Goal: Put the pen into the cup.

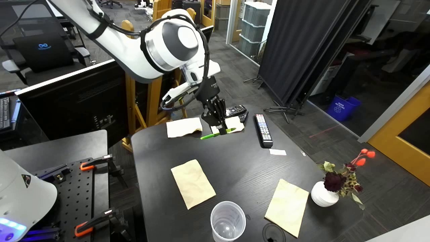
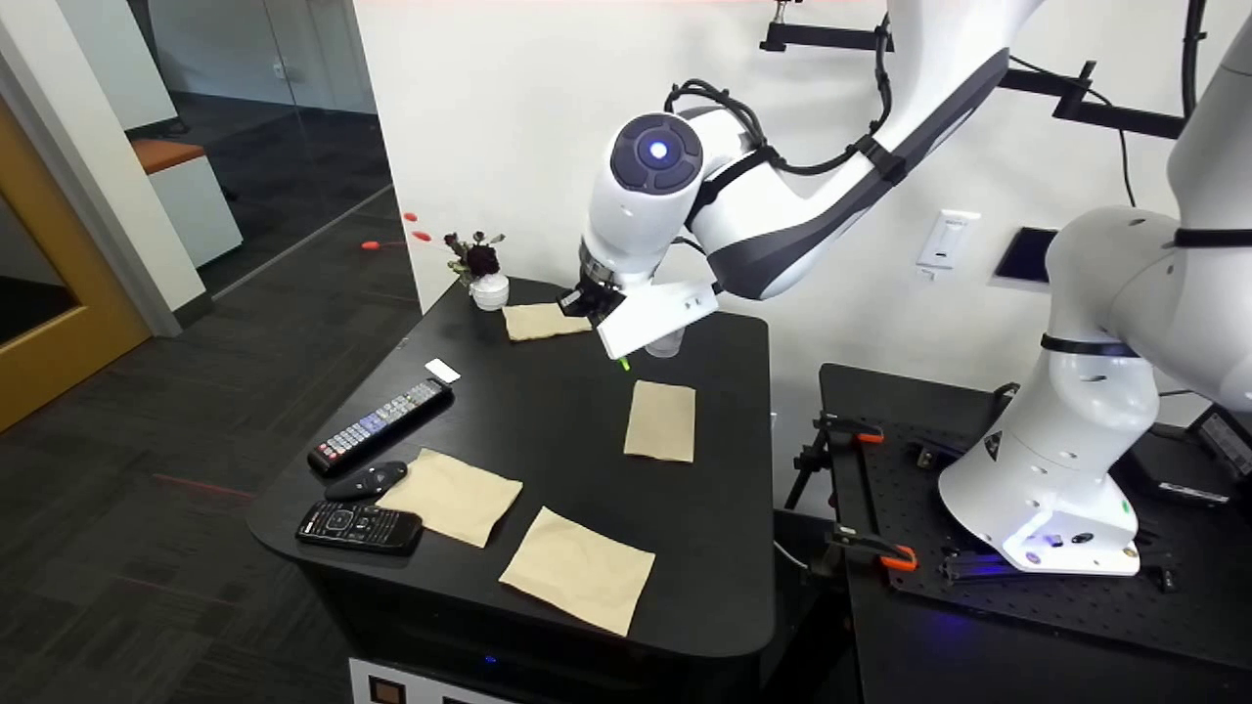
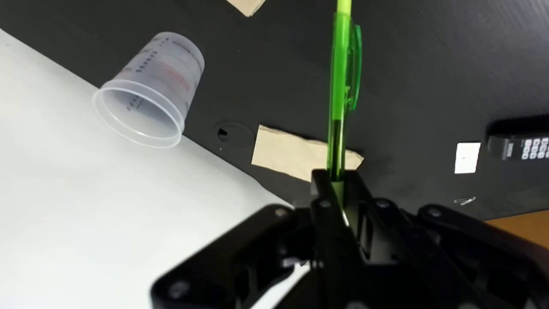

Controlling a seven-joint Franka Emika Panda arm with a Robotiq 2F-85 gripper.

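The bright-green pen (image 1: 209,136) is pinched between the fingertips of my gripper (image 1: 221,130), held up in the air over the black table. The gripper also shows in the wrist view (image 3: 337,177), where the pen (image 3: 341,81) sticks out beyond the tips. In an exterior view only a small green end of the pen (image 2: 624,364) shows below the white wrist part. The clear plastic cup (image 1: 228,220) stands upright on the table, apart from the pen. It lies left of the pen in the wrist view (image 3: 169,77) and is partly hidden by the arm in an exterior view (image 2: 666,344).
Several tan napkins (image 1: 193,183) lie on the table (image 1: 235,168). A long black remote (image 1: 263,130) and smaller remotes (image 2: 360,526) lie near its edge. A white vase with dark flowers (image 1: 324,195) stands near the cup's end. A white wall (image 2: 489,147) borders that end.
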